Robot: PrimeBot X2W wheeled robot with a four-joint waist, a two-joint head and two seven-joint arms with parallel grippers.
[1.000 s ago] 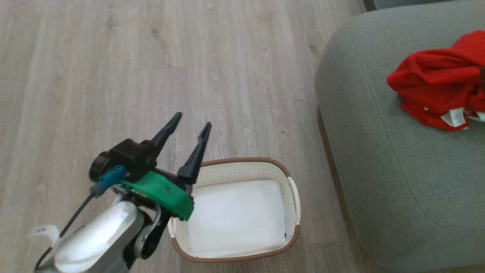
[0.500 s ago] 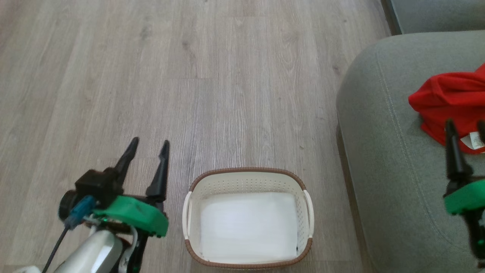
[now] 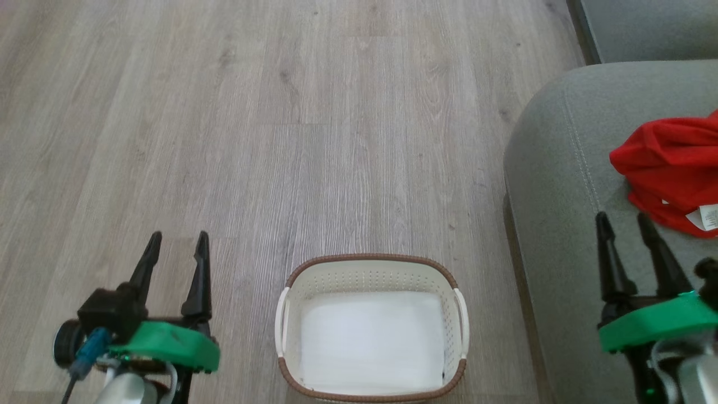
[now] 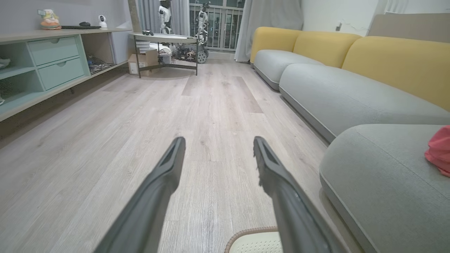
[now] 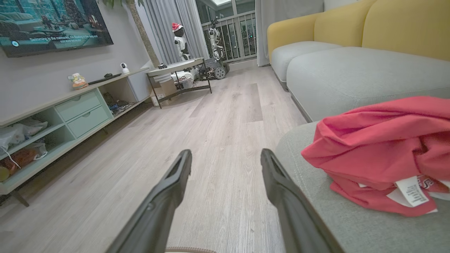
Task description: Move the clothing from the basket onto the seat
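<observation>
The red clothing (image 3: 673, 168) lies crumpled on the grey seat (image 3: 561, 224) at the right, a white label showing; it also appears in the right wrist view (image 5: 379, 151) and at the edge of the left wrist view (image 4: 440, 151). The white basket (image 3: 371, 328) with a brown rim stands on the floor at bottom centre, holding no clothing. My left gripper (image 3: 176, 241) is open over the floor, left of the basket. My right gripper (image 3: 622, 221) is open above the seat's front part, just short of the clothing, with nothing between its fingers.
Pale wood floor (image 3: 280, 140) stretches ahead. A long sofa with grey cushions and yellow backs (image 4: 351, 91) runs along the right. A low shelf unit with drawers (image 4: 52, 59) lines the left wall, and a small table (image 4: 165, 38) stands at the far end.
The head camera has swung, shifting the whole picture. My left gripper drew back to the lower left, away from the basket. My right gripper came into view, pulled back from the clothing.
</observation>
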